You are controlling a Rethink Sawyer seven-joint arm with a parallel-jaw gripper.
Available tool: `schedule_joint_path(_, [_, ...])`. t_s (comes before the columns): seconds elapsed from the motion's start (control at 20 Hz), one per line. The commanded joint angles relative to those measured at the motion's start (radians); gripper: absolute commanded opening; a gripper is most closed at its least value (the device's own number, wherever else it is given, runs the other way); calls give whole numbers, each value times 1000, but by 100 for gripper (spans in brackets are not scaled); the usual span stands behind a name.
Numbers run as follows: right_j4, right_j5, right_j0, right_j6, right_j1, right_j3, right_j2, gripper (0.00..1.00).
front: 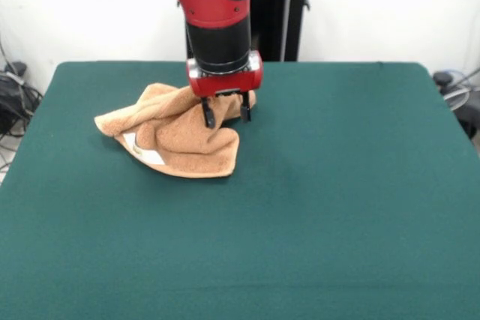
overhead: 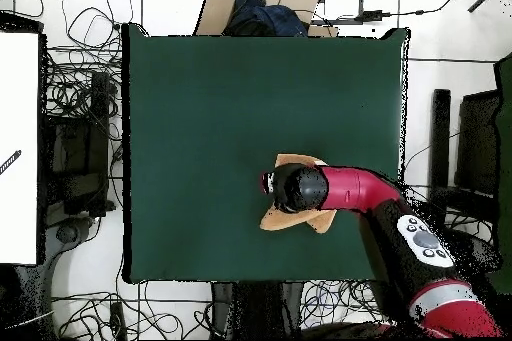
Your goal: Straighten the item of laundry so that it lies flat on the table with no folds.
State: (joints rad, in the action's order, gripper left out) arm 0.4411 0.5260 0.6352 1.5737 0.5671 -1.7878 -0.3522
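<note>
The orange-tan towel (front: 176, 140) lies crumpled and folded over itself on the dark green table (front: 345, 192), left of centre towards the robot's side. Its white label (front: 148, 154) shows at the lower left fold. My gripper (front: 226, 112) hangs straight down over the towel's right rear part, fingers apart, tips at the cloth's top, nothing visibly clamped. In the overhead view the arm covers most of the towel (overhead: 281, 219); only its edges stick out on the table (overhead: 220, 107), and the gripper is hidden under the arm's head.
The table's edges are clear of the towel on every side. Cables lie on the floor around the table (overhead: 75, 107). A cardboard box with a dark blue shape (overhead: 262, 12) sits past the table's far edge in the overhead view.
</note>
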Motion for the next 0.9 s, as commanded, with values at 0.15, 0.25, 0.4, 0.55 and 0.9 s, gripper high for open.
schedule_joint_path(0.15, [22, 27, -45, 80, 5, 40, 46, 100])
schedule_joint_path(0.25, [9, 54, -45, 69, 37, 32, 36, 100])
schedule_joint_path(0.4, [-8, 93, -44, 52, 69, 29, 23, 100])
schedule_joint_path(0.55, [-18, 103, -38, 48, 68, 26, 16, 100])
schedule_joint_path(0.9, [-48, 126, -20, 46, 69, 16, -3, 100])
